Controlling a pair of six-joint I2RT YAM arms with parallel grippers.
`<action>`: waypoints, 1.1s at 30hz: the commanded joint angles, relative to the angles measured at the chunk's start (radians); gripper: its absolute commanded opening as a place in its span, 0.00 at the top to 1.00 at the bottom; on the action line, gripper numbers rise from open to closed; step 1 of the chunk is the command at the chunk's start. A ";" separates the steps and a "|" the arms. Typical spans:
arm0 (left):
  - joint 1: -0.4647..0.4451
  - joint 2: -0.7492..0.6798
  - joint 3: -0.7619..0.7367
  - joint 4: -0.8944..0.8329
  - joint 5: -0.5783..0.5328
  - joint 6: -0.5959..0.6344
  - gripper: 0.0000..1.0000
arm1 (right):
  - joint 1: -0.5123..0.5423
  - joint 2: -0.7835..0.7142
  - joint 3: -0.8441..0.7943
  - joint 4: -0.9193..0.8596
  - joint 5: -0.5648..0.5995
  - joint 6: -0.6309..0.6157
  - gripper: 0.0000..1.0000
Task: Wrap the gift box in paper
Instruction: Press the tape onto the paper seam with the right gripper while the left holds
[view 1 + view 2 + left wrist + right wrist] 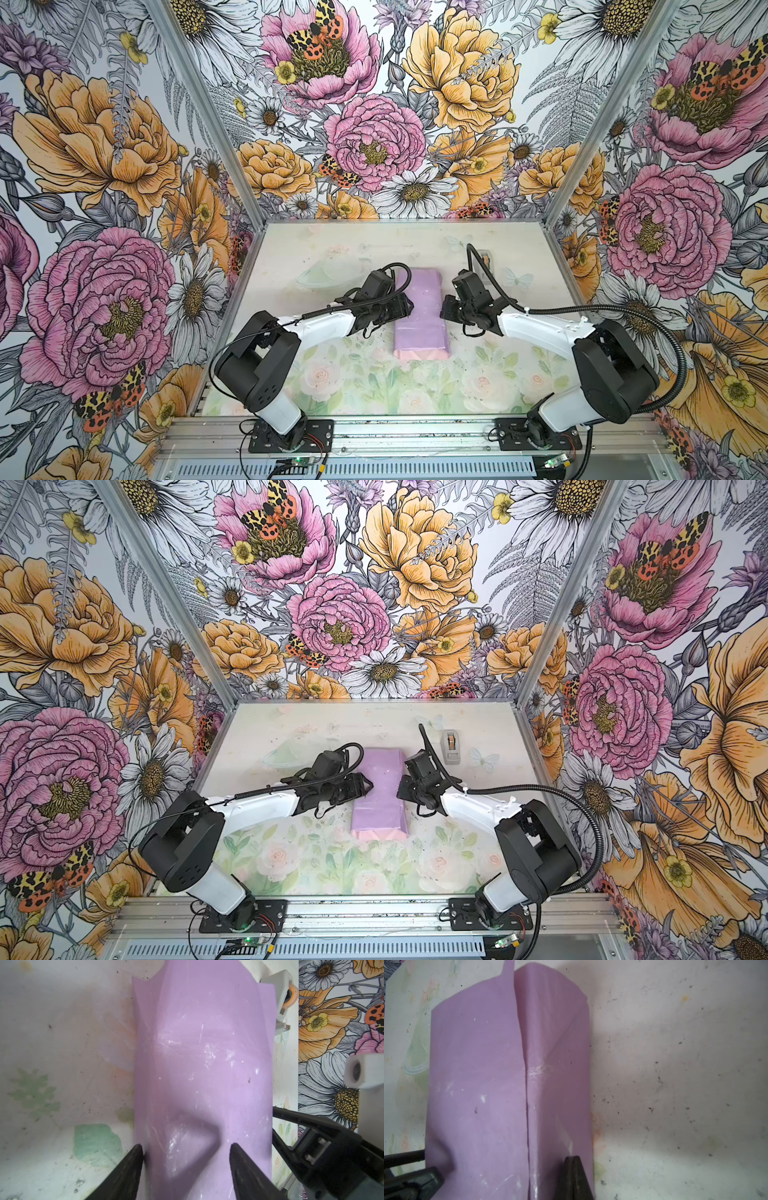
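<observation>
The paper (pixel 422 328) lies long axis near-to-far; left gripper (pixel 409 307), jaws open, flanks its left edge; right gripper (pixel 444 311), jaws closed, its right.

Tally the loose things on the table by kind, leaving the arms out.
Lilac paper, folded into a long bundle: 1
Grey tape dispenser: 1
Gift box: 0 in sight; whatever the paper covers is hidden
Total visible: 2
</observation>
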 commanded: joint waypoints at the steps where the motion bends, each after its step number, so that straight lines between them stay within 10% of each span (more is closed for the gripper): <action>1: -0.012 0.002 0.039 -0.017 -0.023 0.019 0.32 | 0.014 -0.005 0.027 0.037 0.001 0.020 1.00; 24: -0.075 0.088 0.138 -0.220 -0.176 0.081 0.34 | 0.040 -0.035 -0.007 0.037 0.021 0.042 1.00; 33: -0.077 0.094 0.129 -0.238 -0.196 0.091 0.34 | -0.089 -0.195 -0.033 -0.023 -0.130 -0.145 1.00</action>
